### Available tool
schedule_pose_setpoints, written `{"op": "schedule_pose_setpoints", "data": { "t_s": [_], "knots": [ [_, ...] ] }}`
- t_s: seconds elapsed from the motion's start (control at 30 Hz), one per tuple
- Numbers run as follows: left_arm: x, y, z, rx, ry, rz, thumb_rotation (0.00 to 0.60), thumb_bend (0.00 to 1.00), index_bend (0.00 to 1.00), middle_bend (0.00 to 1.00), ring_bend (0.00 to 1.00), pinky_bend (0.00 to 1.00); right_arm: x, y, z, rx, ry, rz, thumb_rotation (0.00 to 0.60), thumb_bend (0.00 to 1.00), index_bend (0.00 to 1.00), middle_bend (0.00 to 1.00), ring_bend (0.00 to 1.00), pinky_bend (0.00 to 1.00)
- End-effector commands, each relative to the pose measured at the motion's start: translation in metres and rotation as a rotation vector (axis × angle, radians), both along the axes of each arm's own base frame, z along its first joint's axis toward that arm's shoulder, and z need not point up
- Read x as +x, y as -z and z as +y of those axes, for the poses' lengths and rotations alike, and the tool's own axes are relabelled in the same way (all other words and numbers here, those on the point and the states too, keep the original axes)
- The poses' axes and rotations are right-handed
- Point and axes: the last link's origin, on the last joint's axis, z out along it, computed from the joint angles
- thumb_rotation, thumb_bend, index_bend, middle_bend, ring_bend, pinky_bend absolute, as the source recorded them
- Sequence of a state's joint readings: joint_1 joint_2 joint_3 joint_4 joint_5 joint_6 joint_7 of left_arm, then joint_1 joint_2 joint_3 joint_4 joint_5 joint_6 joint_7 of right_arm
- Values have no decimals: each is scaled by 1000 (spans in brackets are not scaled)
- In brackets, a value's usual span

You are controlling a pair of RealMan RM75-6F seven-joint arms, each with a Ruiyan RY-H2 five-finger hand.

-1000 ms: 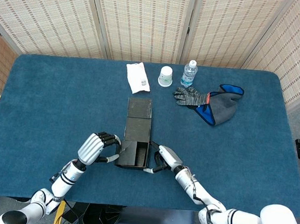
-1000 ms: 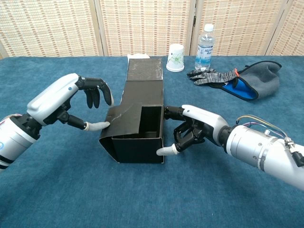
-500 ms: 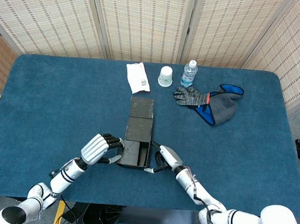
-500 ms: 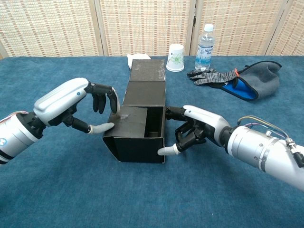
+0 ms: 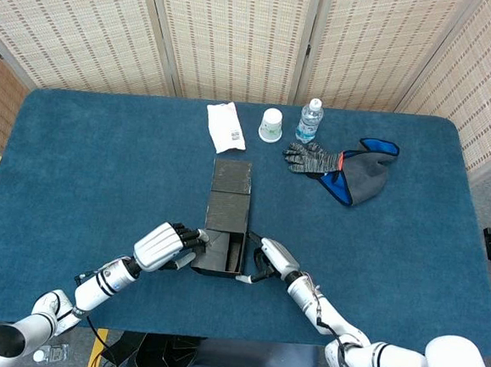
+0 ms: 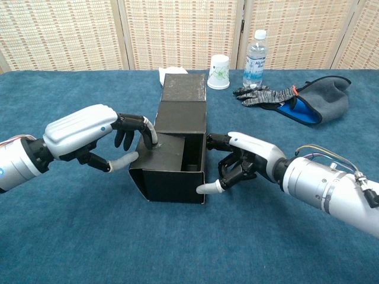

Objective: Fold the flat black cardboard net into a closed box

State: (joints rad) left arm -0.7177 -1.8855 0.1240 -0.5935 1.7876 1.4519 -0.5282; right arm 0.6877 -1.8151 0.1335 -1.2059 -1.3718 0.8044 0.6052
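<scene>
Woven screens stood behind a table (image 5: 77, 162) covered in dark blue cloth. At the table's 12 o'clock edge sat a white packet (image 5: 225, 127), a paper cup (image 5: 270, 125) with a green print and a water bottle (image 5: 309, 120) with a blue label. The writing on them was too small to read. At 1 o'clock lay a dark knit glove (image 5: 311, 159) touching a grey and blue mitt (image 5: 361, 171).

The black cardboard box (image 6: 174, 151) sat near the table's 6 o'clock edge, half folded, with its top partly open and 1 long flap lying flat toward 12 o'clock. The left hand (image 6: 98, 133) reached in from 9 o'clock. Its fingertips (image 6: 151, 137) pressed down on the box's top left panel and its thumb touched the left wall. The right hand (image 6: 243, 160) came from 3 o'clock. Its fingers were curled against the box's right wall, and its thumb pointed at the near bottom corner. Neither hand wrapped around the box.
</scene>
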Motion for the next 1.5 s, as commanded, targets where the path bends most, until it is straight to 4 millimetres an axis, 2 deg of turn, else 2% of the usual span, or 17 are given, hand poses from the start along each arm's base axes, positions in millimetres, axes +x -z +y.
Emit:
{"op": "schedule_pose_setpoints", "data": {
  "t_s": [0.03, 0.4, 0.73, 1.03, 1.33, 1.5],
  "knots": [
    [1, -2, 1, -15, 26, 45, 600, 333, 384, 314, 524, 562, -1, 0, -1, -1, 3, 0, 600, 358, 279, 334, 745, 999],
    [5, -15, 6, -64, 52, 160, 600, 398, 322, 227, 506, 562, -1, 1, -2, 1, 5, 5, 600, 358, 279, 334, 745, 999],
    [17, -25, 6, -74, 119, 329, 600, 407, 327, 220, 501, 562, 0, 2, -3, 3, 11, -3, 600, 358, 279, 334, 745, 999],
    [30, -30, 6, -83, 147, 398, 600, 408, 340, 221, 499, 562, 2, -1, -4, -2, 19, -20, 600, 358, 279, 334, 746, 999],
    [38, -30, 6, -80, 174, 447, 600, 427, 411, 285, 500, 559, 3, -3, -3, -3, 22, -35, 600, 358, 279, 334, 746, 999],
    [44, -31, 6, -76, 182, 454, 600, 428, 457, 353, 499, 554, 4, -4, -3, -1, 22, -42, 600, 359, 279, 334, 746, 999]
  ]
}}
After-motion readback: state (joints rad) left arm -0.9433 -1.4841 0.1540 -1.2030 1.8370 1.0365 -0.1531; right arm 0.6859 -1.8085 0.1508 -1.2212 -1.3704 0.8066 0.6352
